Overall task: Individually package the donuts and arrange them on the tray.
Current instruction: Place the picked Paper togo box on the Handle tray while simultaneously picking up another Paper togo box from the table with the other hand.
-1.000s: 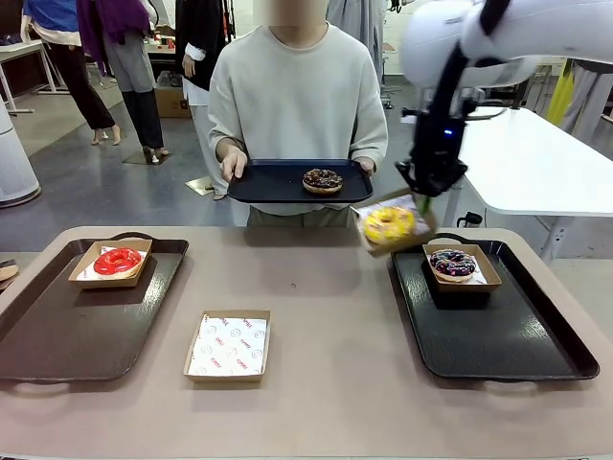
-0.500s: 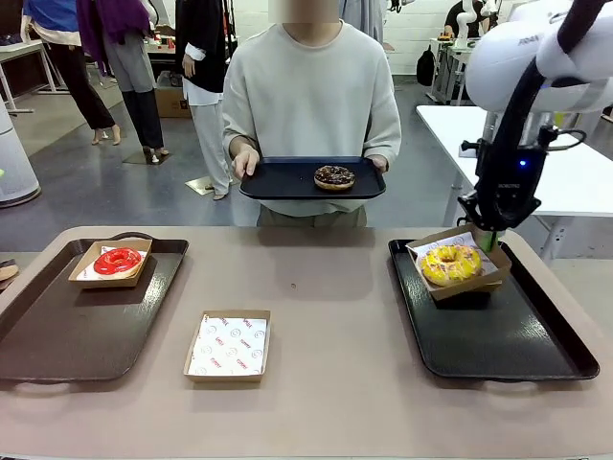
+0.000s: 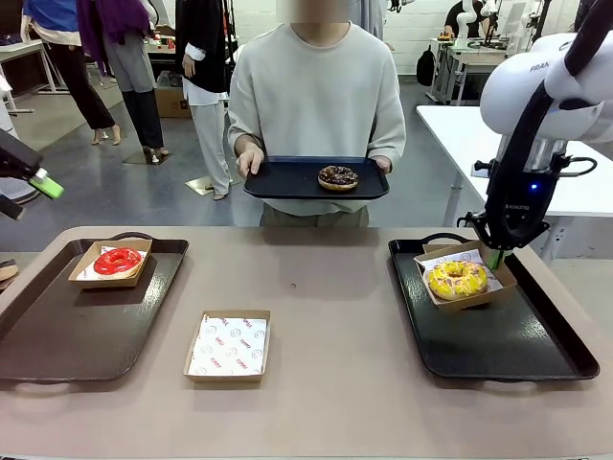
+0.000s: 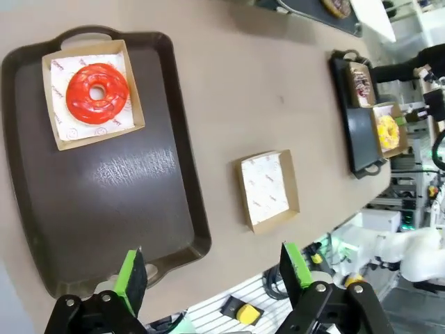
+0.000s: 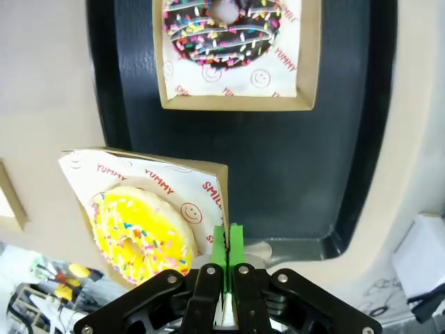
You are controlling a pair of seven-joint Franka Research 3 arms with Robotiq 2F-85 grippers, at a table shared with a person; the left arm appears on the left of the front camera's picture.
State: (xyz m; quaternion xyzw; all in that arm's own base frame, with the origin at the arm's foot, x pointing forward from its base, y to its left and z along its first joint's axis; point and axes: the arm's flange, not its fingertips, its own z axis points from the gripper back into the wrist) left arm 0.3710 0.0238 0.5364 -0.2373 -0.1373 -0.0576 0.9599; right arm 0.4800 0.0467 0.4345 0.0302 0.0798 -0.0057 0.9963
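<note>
Since a second ago my right gripper (image 3: 495,257), clamped on the rim of the paper box (image 3: 484,295), carried the yellow donut (image 3: 457,280) over the right-side tray (image 3: 508,350); left gripper (image 4: 213,271) gapes empty, so I'd lower it flat before releasing.

Dark sprinkled donut (image 5: 208,35) cut off @ top; box (image 5: 167,177) corner hidden betw. fingers (image 5: 219,243).

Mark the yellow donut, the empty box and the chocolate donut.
yellow donut (image 3: 458,290): front view, near side of its glazed ring.
empty box (image 3: 228,345): front view, middle of its paper liner.
chocolate donut (image 3: 337,183): front view, near side of its ring.
</note>
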